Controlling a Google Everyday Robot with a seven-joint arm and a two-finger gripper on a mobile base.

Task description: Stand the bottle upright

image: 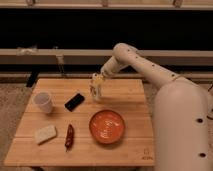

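The bottle [96, 91], small and whitish with a yellowish middle, stands roughly upright over the back middle of the wooden table [75, 152]. Its base is at or just above the tabletop. My gripper [98, 80] comes down onto the bottle's top from the upper right and is shut on it. The arm [135, 62] reaches in from the large white robot body on the right. The fingers hide the bottle's cap.
A white cup [43, 101] stands at the left and a flat black rectangular object [74, 101] lies beside it. An orange bowl [107, 126] sits just in front of the bottle. A red chili pepper [69, 136] and a pale block [45, 134] lie at the front left.
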